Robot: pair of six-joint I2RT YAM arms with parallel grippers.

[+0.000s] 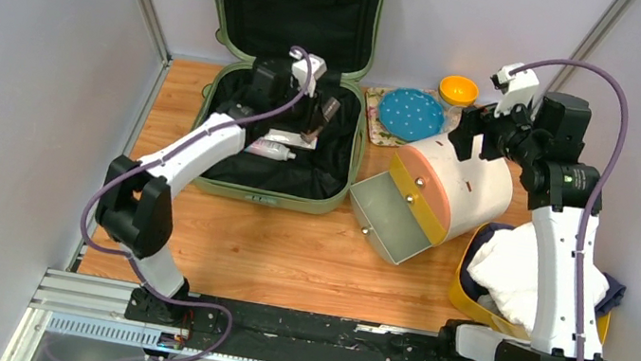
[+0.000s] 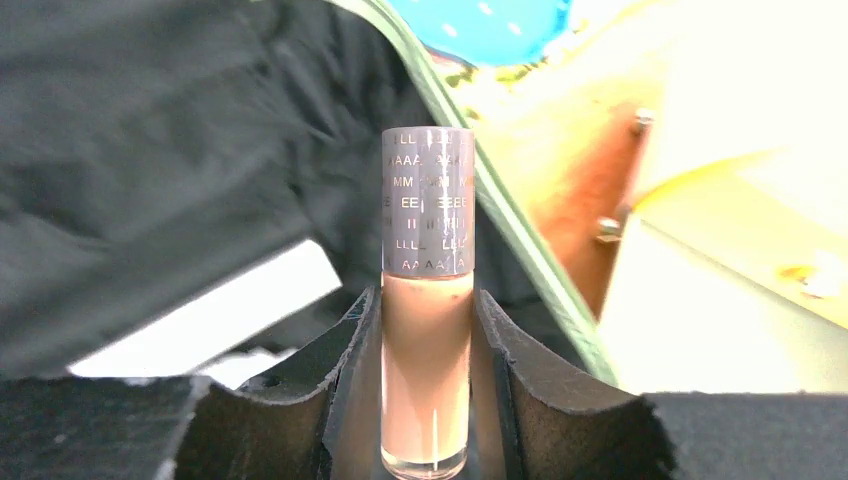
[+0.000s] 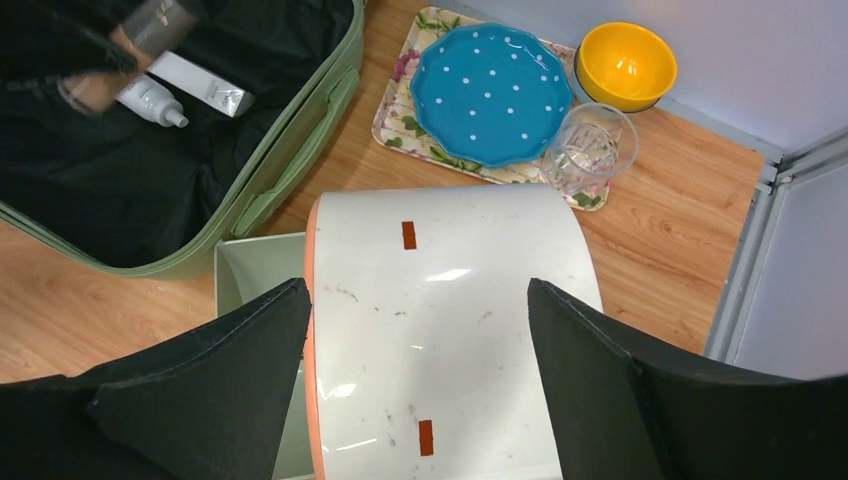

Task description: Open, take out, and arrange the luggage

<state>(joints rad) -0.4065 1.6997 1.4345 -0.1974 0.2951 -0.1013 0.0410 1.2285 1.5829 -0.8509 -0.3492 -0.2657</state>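
Sage-green and hard-shelled, the luggage [image 1: 276, 198] lies open at the far left of the desk [image 1: 285, 262]. Its lid is propped against the back wall and its black-lined lower half faces up.

The step in hand looks like taking an item out. The left pincer [image 2: 427, 300] is narrowed onto a small bottle [image 2: 427, 360] of beige liquid, held over the lining near the case's right side. To do this well, I would lift straight up until the bottle clears the green rim. Only then would I swing right toward the round drawer box [image 1: 475, 180], whose bottom drawer [image 1: 387, 219] stands pulled out (a likely home for it, though that is my guess). The glass is smooth and the grip sits on the body below the lettered mauve cap [image 2: 428, 200], so slow wrist turns should guard against slipping. A white tube [image 1: 269, 149] lies in the case and seems to be left to fetch.

The left pincer's fingers [image 2: 350, 350] press the glass from both sides. The right pincer [image 3: 417, 290] is spread wide and empty, hovering above the drawer box's cream top without touching it, as far as I can tell.
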